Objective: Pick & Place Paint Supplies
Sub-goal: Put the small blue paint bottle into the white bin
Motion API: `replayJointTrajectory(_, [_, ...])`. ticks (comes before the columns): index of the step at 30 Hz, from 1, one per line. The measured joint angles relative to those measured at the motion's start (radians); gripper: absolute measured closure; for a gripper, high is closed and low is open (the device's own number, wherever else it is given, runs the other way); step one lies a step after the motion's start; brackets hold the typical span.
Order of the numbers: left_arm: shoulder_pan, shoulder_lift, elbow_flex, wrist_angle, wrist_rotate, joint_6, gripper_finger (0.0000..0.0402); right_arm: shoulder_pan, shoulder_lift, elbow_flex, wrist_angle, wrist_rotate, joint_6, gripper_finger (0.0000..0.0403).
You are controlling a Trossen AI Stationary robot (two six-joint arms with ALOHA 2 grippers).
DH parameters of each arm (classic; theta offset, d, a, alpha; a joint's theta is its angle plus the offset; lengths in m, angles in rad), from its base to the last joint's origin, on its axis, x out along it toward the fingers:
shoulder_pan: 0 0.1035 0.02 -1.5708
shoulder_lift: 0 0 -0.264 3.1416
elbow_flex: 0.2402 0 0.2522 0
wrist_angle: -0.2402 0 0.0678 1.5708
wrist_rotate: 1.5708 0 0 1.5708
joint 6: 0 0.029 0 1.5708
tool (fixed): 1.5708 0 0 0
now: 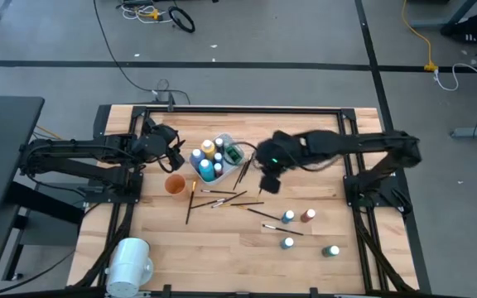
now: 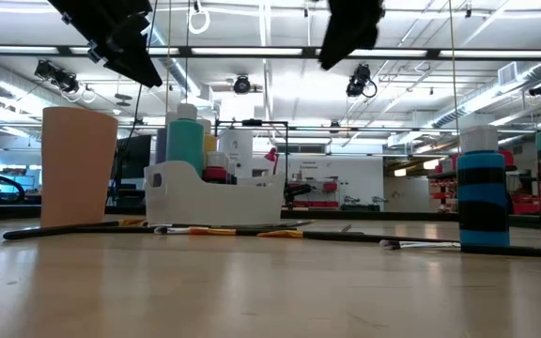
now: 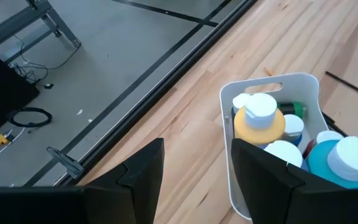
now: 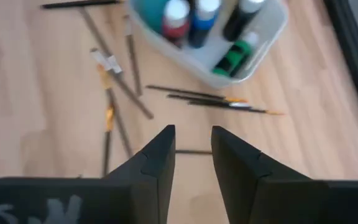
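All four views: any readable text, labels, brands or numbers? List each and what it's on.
Nothing can be read in any view.
White marks on the right gripper body in its own wrist view: blurred and cut off at the edge, unreadable.
Paint bottles in the white tub: no lettering can be made out on caps or bodies.
Striped bottle in the low view: colour bands only, no words.
Signs in the room behind the table: too small to read.

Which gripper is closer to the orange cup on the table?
Left. The left gripper hovers just above the orange cup, beside the white tub. The right gripper is farther off, across the scattered brushes.
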Motion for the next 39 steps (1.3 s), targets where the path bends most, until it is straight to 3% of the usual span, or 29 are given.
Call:
replayJointTrajectory(9, [0.0, 0.0, 0.0, -0.009, 0.0, -0.002, 0.0205, 0.121, -0.251, -0.39, 0.264, -0.115, -0.013, 0.0294])
replayJointTrajectory(12, [0.0, 0.0, 0.0, -0.009, 0.0, -0.019, 0.0205, 0.16, -0.308, -0.501, 0.335, -0.136, -0.097, 0.0294])
replayJointTrajectory(17, [0.0, 0.0, 0.0, -0.009, 0.001, -0.049, 0.0205, 0.218, -0.353, -0.655, 0.476, -0.206, -0.239, 0.0294])
replayJointTrajectory(22, [0.0, 0.0, 0.0, -0.008, 0.0, -0.101, 0.0205, 0.233, -0.345, -0.779, 0.757, -0.258, -0.191, 0.0294])
replayJointTrajectory(29, [0.0, 0.0, 0.0, -0.009, 0.0, -0.165, 0.0205, 0.229, -0.345, -0.826, 0.969, -0.204, -0.207, 0.0286])
replayJointTrajectory(35, [0.0, 0.0, 0.0, -0.009, -0.004, -0.205, 0.0205, 0.228, -0.345, -0.826, 0.862, -0.164, -0.224, 0.0262])
replayJointTrajectory(39, [0.0, 0.0, 0.0, -0.009, -0.004, -0.214, 0.0205, 0.228, -0.345, -0.826, 0.807, -0.198, -0.21, 0.0236])
